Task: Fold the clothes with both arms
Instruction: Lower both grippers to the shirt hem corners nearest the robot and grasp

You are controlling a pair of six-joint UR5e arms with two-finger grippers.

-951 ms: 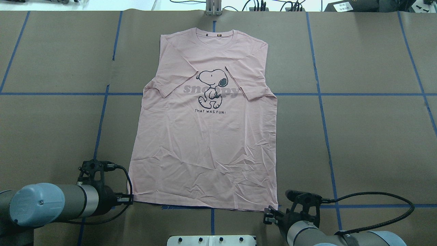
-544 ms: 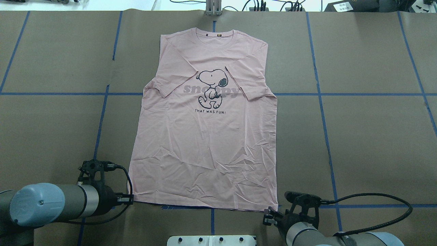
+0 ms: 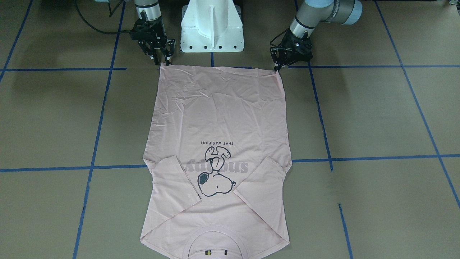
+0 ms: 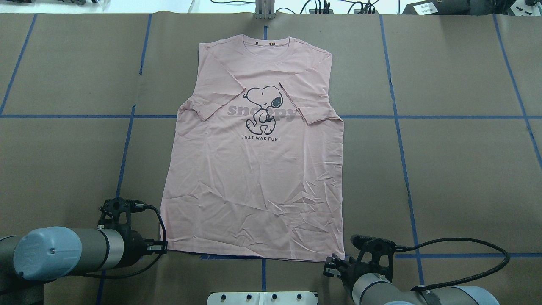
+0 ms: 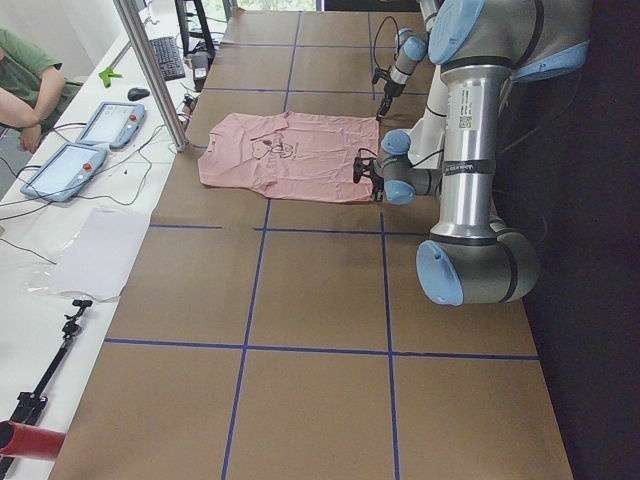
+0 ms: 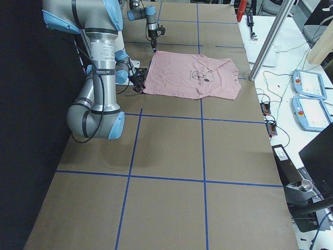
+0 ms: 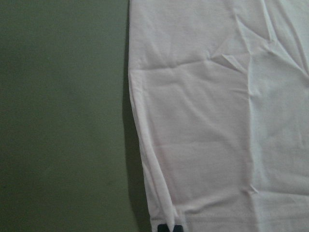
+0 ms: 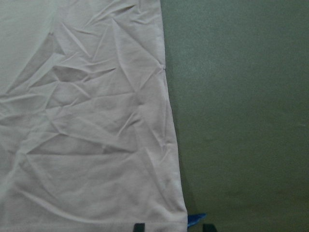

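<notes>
The pale pink T-shirt (image 4: 254, 178) lies flat on the brown table, Snoopy print up, collar at the far side, both sleeves folded in over the chest. It also shows in the front-facing view (image 3: 219, 115). My left gripper (image 4: 164, 247) is low at the hem's left corner. In the left wrist view (image 7: 170, 227) its fingertips are pinched together on that corner of the T-shirt (image 7: 217, 121). My right gripper (image 4: 332, 264) is at the hem's right corner. In the right wrist view (image 8: 174, 226) its fingertips stand apart on either side of the corner of the T-shirt (image 8: 87, 121).
The white pedestal base (image 3: 212, 25) stands just behind the hem between the arms. Blue tape lines (image 4: 398, 116) cross the brown table cover. A side table with tablets (image 5: 85, 140), a metal post (image 5: 150, 70) and a seated person (image 5: 25, 80) lie beyond the collar end.
My left gripper has edged slightly inward at the hem's left corner, and the cloth there has shifted a little. My right gripper has crept slightly left.
</notes>
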